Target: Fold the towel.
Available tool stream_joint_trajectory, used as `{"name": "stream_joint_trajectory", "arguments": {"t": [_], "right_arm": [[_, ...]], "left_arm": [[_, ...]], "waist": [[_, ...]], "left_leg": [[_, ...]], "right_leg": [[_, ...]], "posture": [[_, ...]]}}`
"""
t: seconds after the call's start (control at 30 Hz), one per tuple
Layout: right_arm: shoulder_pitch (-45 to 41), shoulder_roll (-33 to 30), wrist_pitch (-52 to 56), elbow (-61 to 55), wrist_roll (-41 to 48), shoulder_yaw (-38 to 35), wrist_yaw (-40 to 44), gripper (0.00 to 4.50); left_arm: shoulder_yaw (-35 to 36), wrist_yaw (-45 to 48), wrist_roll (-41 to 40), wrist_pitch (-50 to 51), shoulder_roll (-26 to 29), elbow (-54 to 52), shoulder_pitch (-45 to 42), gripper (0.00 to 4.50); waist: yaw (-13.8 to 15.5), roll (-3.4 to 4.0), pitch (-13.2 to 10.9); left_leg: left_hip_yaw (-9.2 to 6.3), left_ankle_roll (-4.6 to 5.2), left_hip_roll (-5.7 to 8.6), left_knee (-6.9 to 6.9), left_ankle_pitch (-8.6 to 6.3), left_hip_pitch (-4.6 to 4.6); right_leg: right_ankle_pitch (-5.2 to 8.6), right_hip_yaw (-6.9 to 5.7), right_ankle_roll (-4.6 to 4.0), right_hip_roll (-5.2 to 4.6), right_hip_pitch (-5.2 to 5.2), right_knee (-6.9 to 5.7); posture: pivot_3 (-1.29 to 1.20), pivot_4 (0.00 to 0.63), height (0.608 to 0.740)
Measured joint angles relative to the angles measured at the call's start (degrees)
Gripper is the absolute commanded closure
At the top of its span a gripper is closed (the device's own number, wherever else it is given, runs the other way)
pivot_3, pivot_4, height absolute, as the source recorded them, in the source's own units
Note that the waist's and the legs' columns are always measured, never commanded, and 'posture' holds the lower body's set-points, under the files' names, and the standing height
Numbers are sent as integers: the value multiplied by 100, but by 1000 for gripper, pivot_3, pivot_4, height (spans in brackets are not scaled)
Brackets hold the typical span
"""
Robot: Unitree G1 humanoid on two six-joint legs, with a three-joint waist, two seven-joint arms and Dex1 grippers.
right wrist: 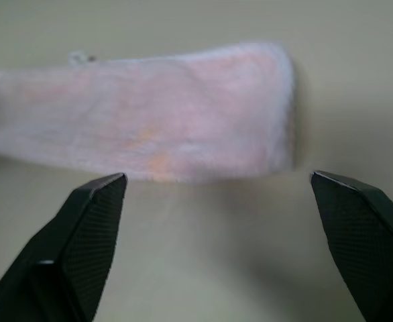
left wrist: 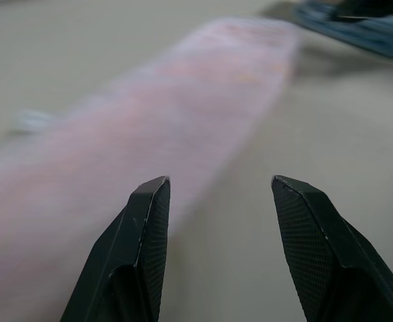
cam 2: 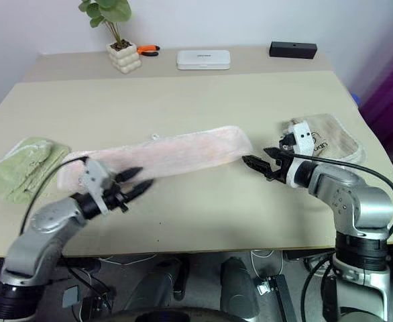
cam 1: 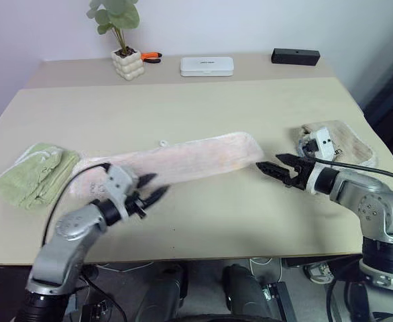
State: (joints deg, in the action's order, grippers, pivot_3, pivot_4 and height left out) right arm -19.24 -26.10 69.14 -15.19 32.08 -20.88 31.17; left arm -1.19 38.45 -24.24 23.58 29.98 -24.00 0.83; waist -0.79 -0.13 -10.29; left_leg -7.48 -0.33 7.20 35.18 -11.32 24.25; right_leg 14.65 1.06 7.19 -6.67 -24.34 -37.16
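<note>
The towel (cam 1: 183,161) is pale pink and lies flat as a long strip across the middle of the table, with a tiny white loop (cam 1: 163,142) on its far edge. My left gripper (cam 1: 156,187) hovers at the near edge of the strip's left part, open, with nothing between its fingers (left wrist: 146,221). My right gripper (cam 1: 271,163) points at the strip's right end from just off its near corner. It stands wide open and empty, and the towel's rounded end (right wrist: 250,114) lies beyond its fingertips.
A folded light green towel (cam 1: 32,173) lies at the table's left edge. A beige printed towel (cam 1: 337,142) sits behind my right gripper. Along the back stand a potted plant (cam 1: 127,64), an orange-handled tool (cam 1: 151,57), a white box (cam 1: 206,66) and a black box (cam 1: 295,56).
</note>
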Motion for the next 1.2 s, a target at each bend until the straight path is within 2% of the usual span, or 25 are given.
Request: {"name": "stream_joint_trajectory", "arguments": {"t": [0.07, 0.3, 0.33, 0.4, 0.6, 0.63, 0.8, 0.9, 1.03, 1.1, 1.2], "right_arm": [[-58, 543, 323, 46, 21, -160, -555, 68], [-983, 1600, 345, 926, 72, -960, -1762, 68], [-1077, 1657, 295, 1053, 80, -1027, -1848, 284], [-1342, 1797, 161, 1417, 83, -1162, -2085, 927], [-1467, 1827, -181, 1929, 88, -1168, -2350, 4052], [-1507, 1827, -200, 1935, 110, -1130, -2352, 4448], [-1531, 1647, -231, 1920, 217, -1047, -2297, 4448], [-1452, 958, -203, 1575, 321, -914, -1984, 4448], [-1034, -533, -193, 781, 432, -764, -1221, 4448], [-917, -781, -273, 537, 432, -597, -951, 4448], [-820, -1082, -615, 188, 340, 181, -475, 4448]], "left_arm": [[-96, 32, -10, 5, -85, -2, -111, 2071], [-130, 44, -19, 2, -119, -79, -147, 2071], [-127, 35, -20, 1, -121, -81, -145, 2071], [-52, -8, -24, -2, -155, -92, -99, 2071], [28, -99, -25, -3, -203, -198, 81, 2071], [29, -116, -25, -3, -204, -200, 83, 2071], [28, -148, -25, -19, -305, -205, 77, 2071], [30, -149, -25, -33, -329, -181, 37, 2071], [49, -113, -20, -54, -333, 37, -73, 2071], [34, -95, -18, -59, -357, 166, -142, 2071], [-20, -4, -10, -135, -416, 291, -255, 2071]], "waist": [[3, 0, 0], [-8, 1, 3], [-8, 1, 4], [-16, 0, 5], [-21, 2, 5], [-28, 2, 5], [-8, 5, 4], [32, 7, 2], [39, 8, 2], [-31, 7, 2], [-102, 8, 2]], "left_leg": [[1, -1, 1, 2, 0, 1], [7, -1, 1, 0, 1, -6], [8, -1, 2, 0, 1, -6], [10, -1, 1, 0, 1, -9], [11, -1, 0, -4, 1, -10], [11, -1, -1, -3, 1, -12], [12, 0, 0, -3, 1, -9], [11, 1, 3, -2, 0, 0], [11, 7, 2, -2, -3, 3], [19, 6, -10, -2, -3, 1], [29, 6, -19, -3, -3, -8]], "right_leg": [[-1, 0, 0, 0, -1, 1], [-5, 2, -4, 5, 2, 2], [-6, 2, -4, 6, 2, 2], [-7, 4, -6, 14, 3, 2], [-7, 5, -6, 15, 2, 1], [-8, 5, -8, 16, 4, 0], [-8, 5, -11, 17, 3, 4], [-8, 2, -11, 13, 2, 9], [-7, -2, -10, 9, 3, 18], [-8, -1, -10, 8, 3, 17], [-8, 3, -12, 14, 2, 14]], "posture": [[0, 150, 740], [0, 150, 740], [0, 150, 740], [0, 150, 740], [0, 150, 740], [0, 150, 740], [0, 150, 740], [0, 150, 740], [0, 150, 740], [0, 150, 740], [0, 150, 740]]}}
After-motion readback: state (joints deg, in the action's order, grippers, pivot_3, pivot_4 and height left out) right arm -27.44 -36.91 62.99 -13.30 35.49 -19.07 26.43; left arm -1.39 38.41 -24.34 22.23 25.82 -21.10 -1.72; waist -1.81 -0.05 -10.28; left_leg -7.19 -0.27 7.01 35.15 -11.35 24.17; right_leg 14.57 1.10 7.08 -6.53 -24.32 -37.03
